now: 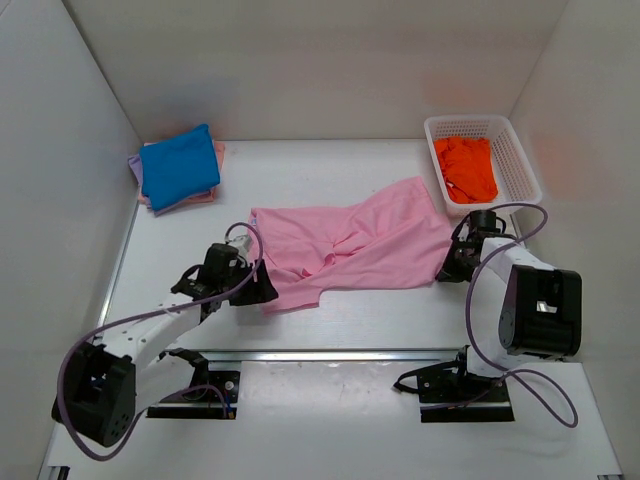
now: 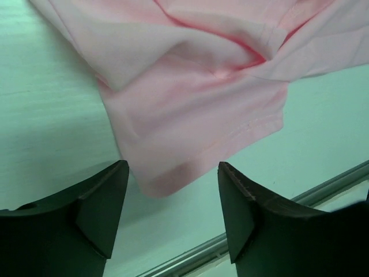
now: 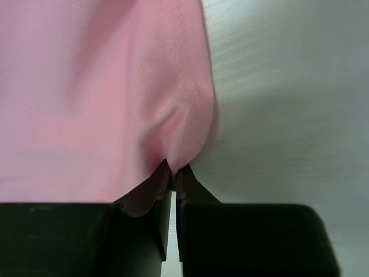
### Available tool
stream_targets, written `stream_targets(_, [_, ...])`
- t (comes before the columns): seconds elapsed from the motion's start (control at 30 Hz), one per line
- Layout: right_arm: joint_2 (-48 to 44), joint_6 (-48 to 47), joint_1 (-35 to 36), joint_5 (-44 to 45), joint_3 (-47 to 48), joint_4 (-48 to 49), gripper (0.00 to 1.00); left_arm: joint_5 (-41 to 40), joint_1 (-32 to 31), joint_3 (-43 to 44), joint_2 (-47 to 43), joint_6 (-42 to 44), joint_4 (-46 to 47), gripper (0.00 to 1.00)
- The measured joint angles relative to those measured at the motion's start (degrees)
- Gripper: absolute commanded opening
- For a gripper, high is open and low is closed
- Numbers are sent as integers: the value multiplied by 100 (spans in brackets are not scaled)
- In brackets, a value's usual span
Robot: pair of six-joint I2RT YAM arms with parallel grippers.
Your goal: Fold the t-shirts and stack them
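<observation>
A light pink t-shirt (image 1: pixel 350 243) lies rumpled across the middle of the table. My right gripper (image 1: pixel 452 262) is shut on its right hem, pinching a fold of pink fabric (image 3: pixel 179 133). My left gripper (image 1: pixel 268 293) is open at the shirt's left lower corner (image 2: pixel 173 179), which lies just ahead of the jaws, untouched. A folded bright blue t-shirt (image 1: pixel 178 166) tops a stack at the far left, with pink and lavender edges (image 1: pixel 137 170) showing under it. An orange t-shirt (image 1: pixel 467 167) lies crumpled in the basket.
The white lattice basket (image 1: pixel 520 160) stands at the far right corner. White walls close in the table on three sides. A metal rail (image 1: pixel 340 354) runs along the table's near edge, also in the left wrist view (image 2: pixel 323 190).
</observation>
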Motion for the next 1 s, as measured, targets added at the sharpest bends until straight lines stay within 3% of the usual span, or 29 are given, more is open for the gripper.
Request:
stream_targets(0.17, [0,2,55,-94,-31,76,0,-221,181,-2,-31,24,136,70])
stream_targets(0.4, [-81,22,59,-225,-146,184,0,-741,90,57,763,44,481,69])
stream_targets(0.6, [-162,39,55,-299,-229,227,1,-1073,-481,437,1488,-26,935,63])
stream_targets(0.67, [-208,39,39,-317,-236,199,0,-1134,-728,605,1735,-31,1032,48])
stream_targets(0.73, [-306,39,17,-321,-240,166,0,-1154,-927,662,1928,-61,1158,7])
stream_targets(0.77, [-389,39,13,-337,-245,136,0,-1134,-992,664,2009,-81,1185,0])
stream_targets(0.9, [-780,15,9,-483,-245,26,0,-542,-999,588,2111,-107,1508,0])
stream_targets(1.0, [-1237,-9,26,-828,-308,13,0,-208,-942,660,2017,-50,1156,0])
